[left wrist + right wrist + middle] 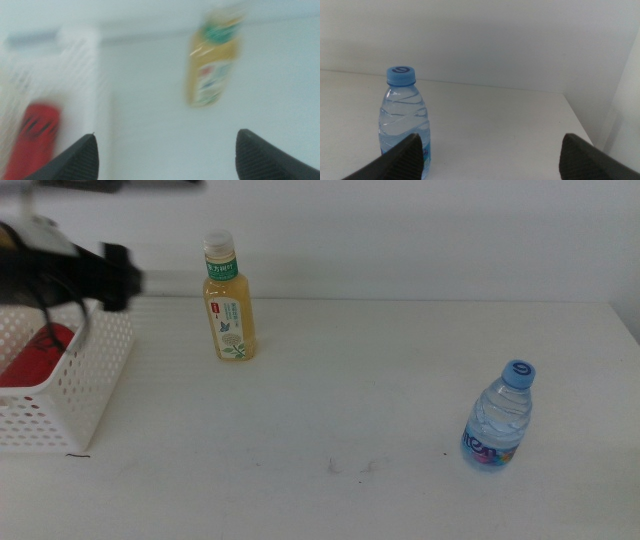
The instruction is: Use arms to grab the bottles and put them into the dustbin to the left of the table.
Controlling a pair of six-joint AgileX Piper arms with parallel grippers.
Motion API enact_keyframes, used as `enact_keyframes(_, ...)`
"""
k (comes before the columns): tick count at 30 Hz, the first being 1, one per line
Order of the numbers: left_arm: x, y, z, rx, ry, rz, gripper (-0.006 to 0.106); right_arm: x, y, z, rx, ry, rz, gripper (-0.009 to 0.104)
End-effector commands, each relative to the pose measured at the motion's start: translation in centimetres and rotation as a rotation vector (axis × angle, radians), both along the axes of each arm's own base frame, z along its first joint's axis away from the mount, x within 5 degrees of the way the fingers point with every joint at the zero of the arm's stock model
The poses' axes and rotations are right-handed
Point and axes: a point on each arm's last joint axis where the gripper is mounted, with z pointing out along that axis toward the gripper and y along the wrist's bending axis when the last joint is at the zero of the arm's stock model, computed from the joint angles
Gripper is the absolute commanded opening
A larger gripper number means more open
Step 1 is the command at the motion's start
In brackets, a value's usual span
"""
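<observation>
A: Where is the left gripper [165, 150] placed?

B: It is seen blurred in the middle view at the table's left side, above the white dustbin [95, 395]. In the left wrist view its two dark jaws are spread wide apart, and nothing is held between them.

A: What is recorded inside the dustbin?

B: A red soda can [38, 352] is seen through the open top, lying within the basket. In the left wrist view it shows as a red smear inside the white basket; finer detail cannot be told because of blur.

A: And the yellow tea bottle [230, 300]?

B: It is noted upright on the table [330, 410], just to the right of the dustbin and apart from it, toward the far edge. A white cap and a green label band are seen. No gripper is touching it.

A: The water bottle [498, 417]?

B: It is found upright near the table's right side, well apart from the tea bottle, light-blue cap on top. It is untouched.

A: The right gripper [490, 155]?

B: It is not seen in the middle view. In the right wrist view its jaws are set wide apart and empty, with the water bottle standing beyond one jaw tip, beside it rather than between the two.
</observation>
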Motion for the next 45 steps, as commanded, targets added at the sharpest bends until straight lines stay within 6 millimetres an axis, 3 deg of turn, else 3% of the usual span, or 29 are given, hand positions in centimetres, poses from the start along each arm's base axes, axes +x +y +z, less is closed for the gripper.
enact_keyframes(1,-1.2,-2.0,-0.6,-0.024,-0.126,-0.050,0.094,0.0,0.0,0.0,-0.004,-0.008,-0.008,0.082)
enact_keyframes(4,-2.1,-3.7,-3.2,-0.098,-0.179,-0.102,0.094,0.0,0.0,0.0,-0.004,-0.008,-0.008,0.082)
enact_keyframes(9,-2.1,-4.6,-10.4,-0.084,-0.398,-0.114,0.094,0.0,0.0,0.0,-0.004,-0.008,-0.008,0.082)
enact_keyframes(12,-0.5,-4.8,-13.8,-0.072,-0.372,-0.074,0.094,0.0,0.0,0.0,-0.004,-0.008,-0.008,0.082)
enact_keyframes(16,2.3,-5.5,-16.5,-0.050,-0.438,-0.054,0.094,0.0,0.0,0.0,-0.004,-0.008,-0.008,0.082)
enact_keyframes(24,6.5,-6.7,-19.1,-0.044,-0.492,-0.030,0.094,0.0,0.0,0.0,-0.004,-0.008,-0.008,0.082)
enact_keyframes(45,12.7,-7.4,-21.8,-0.066,-0.449,0.047,0.094,0.0,0.0,0.0,-0.004,-0.008,-0.008,0.082)
